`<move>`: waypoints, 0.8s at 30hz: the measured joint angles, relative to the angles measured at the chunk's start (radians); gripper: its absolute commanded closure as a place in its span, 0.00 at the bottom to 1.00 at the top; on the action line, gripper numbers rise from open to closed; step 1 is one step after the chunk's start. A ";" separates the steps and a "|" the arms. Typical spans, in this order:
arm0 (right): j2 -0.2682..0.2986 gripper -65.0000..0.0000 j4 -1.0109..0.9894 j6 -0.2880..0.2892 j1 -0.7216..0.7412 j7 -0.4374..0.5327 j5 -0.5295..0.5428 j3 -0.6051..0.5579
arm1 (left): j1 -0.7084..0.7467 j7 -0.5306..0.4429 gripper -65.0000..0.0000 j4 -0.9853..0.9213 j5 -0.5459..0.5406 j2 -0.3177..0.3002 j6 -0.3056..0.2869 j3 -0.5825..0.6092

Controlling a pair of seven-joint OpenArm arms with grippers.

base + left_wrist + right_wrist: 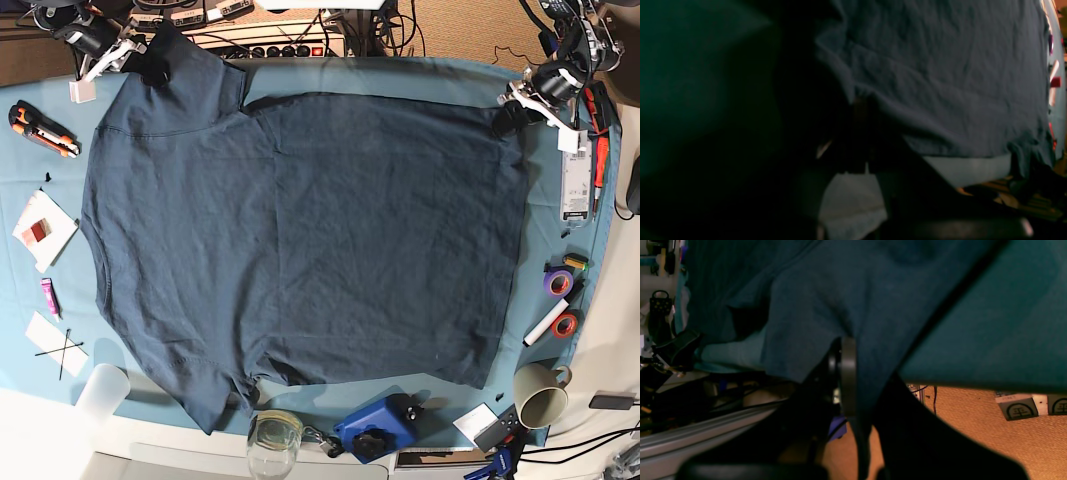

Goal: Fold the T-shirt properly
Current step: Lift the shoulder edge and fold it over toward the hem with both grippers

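Base view: T-shirt (300,240) lies spread out on the counter (600,250) with its far edge held up by both tools, covering most of the teal cloth, sleeves on the left, hem on the right. Right tool (150,62) sits at the far-left corner on the sleeve; left tool (512,115) sits at the far-right corner on the hem. Both are pressed together and each seems to pinch a fabric edge. Right wrist view shows cloth draped over the black finger (846,373). Left wrist view is dark, with the jaws only dimly visible at the edge of the wrinkled shirt (940,83).

Risks, as I judge them:
- Grip may catch only one layer, so the shirt sags or splits on lift.
- Either tool may have nipped the tablecloth too, dragging it along.
- Uneven pull from the two corners would skew the fold line.
- Swinging fabric toward the near side could knock the glass (272,440), mug (540,400) or tape rolls (560,300) near the edges.

Hard to make out: the collar is not clearly visible in the base view, the exact pinch points are hidden by the tools themselves, and how many layers each holds I cannot tell.
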 measured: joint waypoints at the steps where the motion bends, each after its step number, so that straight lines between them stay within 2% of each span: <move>1: 0.000 1.00 0.006 0.000 -0.005 -0.013 0.011 0.000 | 0.000 0.031 1.00 0.005 -0.002 0.000 0.000 -0.001; 4: -0.001 1.00 0.053 -0.008 -0.052 -0.034 0.000 -0.001 | 0.003 0.111 1.00 0.028 -0.020 0.000 0.017 -0.002; 7: -0.008 1.00 0.119 -0.007 -0.099 -0.048 -0.001 0.032 | 0.028 0.121 1.00 0.069 -0.008 0.000 0.042 -0.002; 13: -0.003 1.00 0.180 -0.004 -0.126 -0.068 0.026 0.150 | 0.119 0.138 1.00 0.187 0.005 0.003 0.047 -0.063; 18: -0.002 1.00 0.182 -0.004 -0.174 -0.148 0.143 0.198 | 0.188 0.138 1.00 0.238 -0.014 0.002 0.048 -0.113; 24: -0.003 1.00 0.182 -0.004 -0.246 -0.164 0.183 0.249 | 0.280 0.142 1.00 0.239 -0.032 0.003 0.048 -0.169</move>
